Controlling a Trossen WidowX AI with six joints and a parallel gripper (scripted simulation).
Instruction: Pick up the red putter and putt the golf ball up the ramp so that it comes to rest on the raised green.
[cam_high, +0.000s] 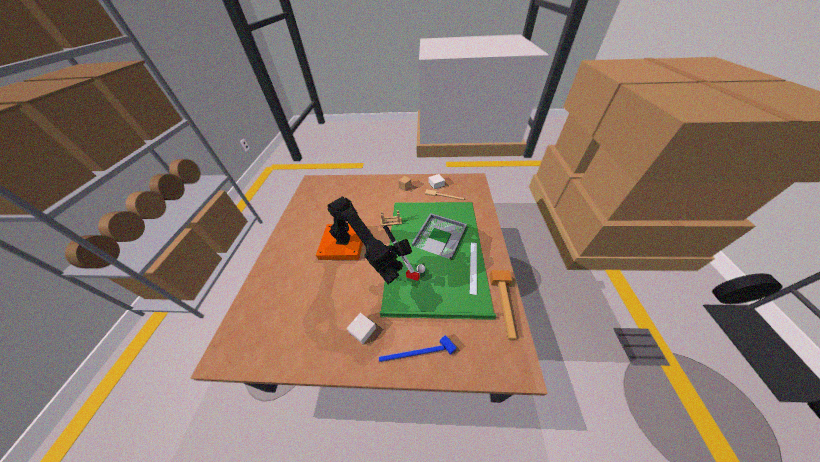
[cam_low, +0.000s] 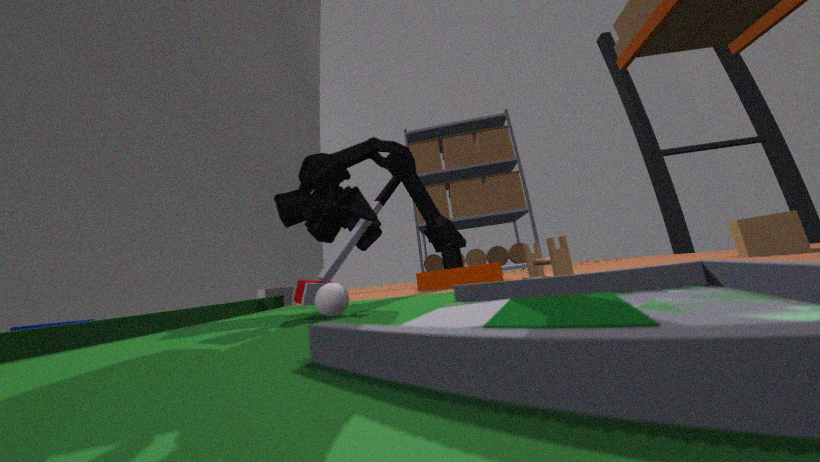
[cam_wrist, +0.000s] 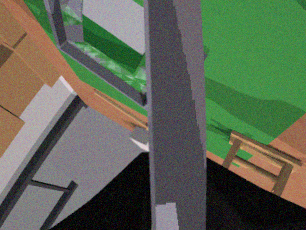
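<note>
A: Table (cam_high: 275, 321), left part: orange arm base (cam_high: 338, 247) bolted down, white block (cam_high: 360, 328) near the front, blue hammer (cam_high: 417, 350) just right of it.

B: Claw state?

A: Claw (cam_low: 350, 220) is nearly closed, clamped on the grey shaft of the red putter (cam_low: 338, 261). Shaft slopes down from the claw to the head; in the wrist view it runs straight up the middle.

B: Head position?

A: Low on the green mat (cam_high: 447, 292), red head (cam_high: 412, 275) just beside the golf ball (cam_high: 421, 267). Exterior view puts the head directly behind the ball; contact not resolvable.

B: Further right?

A: Grey-framed raised green with ramp (cam_high: 438, 235), near the ball. Then a white strip (cam_high: 473, 268) on the mat, then a wooden mallet (cam_high: 504, 301) at the mat's right edge.
</note>
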